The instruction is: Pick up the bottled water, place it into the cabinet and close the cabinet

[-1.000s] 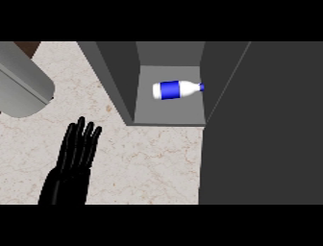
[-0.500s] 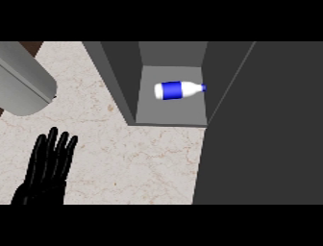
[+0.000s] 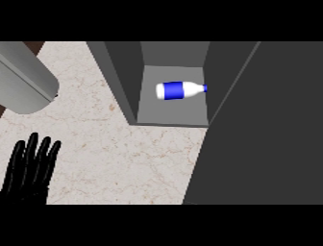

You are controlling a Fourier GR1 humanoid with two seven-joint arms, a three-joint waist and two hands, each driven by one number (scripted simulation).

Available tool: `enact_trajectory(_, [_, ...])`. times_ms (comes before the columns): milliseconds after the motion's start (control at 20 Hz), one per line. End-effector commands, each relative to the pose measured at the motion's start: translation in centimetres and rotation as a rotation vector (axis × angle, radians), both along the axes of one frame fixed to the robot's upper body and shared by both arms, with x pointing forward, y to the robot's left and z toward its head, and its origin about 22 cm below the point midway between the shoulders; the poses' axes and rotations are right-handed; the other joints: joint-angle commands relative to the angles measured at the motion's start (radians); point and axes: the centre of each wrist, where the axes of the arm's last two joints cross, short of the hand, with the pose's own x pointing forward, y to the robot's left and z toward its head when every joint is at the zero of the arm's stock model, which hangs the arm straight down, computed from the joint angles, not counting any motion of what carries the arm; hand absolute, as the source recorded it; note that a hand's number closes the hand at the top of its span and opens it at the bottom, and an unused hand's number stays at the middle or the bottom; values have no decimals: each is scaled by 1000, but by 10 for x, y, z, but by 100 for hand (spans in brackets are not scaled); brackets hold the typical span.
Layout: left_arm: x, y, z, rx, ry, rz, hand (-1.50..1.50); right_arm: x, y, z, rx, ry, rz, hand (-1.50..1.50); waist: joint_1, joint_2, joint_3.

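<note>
while bottled water point(image 3: 179, 90) lies in cabinet point(image 3: 170, 114), left robot hand point(image 3: 28, 178) (spread) rests apart.

The table point(image 3: 122, 158) has a pale, veined stone top that fills the left and near part of the view. A grey cabinet point(image 3: 118, 77) stands on its far part, open towards the near side, with its dark door point(image 3: 278, 144) swung out at the right. The bottled water point(image 3: 177, 90) lies on its side on the cabinet's floor point(image 3: 171, 113), cap pointing right
</note>
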Motion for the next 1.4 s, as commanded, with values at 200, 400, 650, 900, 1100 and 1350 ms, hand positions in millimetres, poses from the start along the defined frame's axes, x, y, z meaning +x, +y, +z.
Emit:
enact_trajectory(200, [-7,16,2,-11,1,-9,-150,3,40,21,26,-110,-11,150,8,1,-3])
enact_trajectory(400, [-3,22,6,-9,-18,-14,-150,12,46,20,2,-116,7,150,14,7,-3])
enact_trajectory(650, [-3,24,10,-11,-21,-32,-150,19,51,17,-26,-111,36,150,29,12,-3])
enact_trajectory(900, [-4,31,8,2,-24,-42,-150,23,51,17,-22,-115,42,150,44,17,-4])
enact_trajectory(1100, [-4,34,5,-1,-27,-46,-150,25,47,15,-4,-75,32,150,50,25,-5])
enact_trajectory(1350, [-4,35,11,-16,-39,-76,-150,29,50,9,32,-18,77,150,81,38,-3])
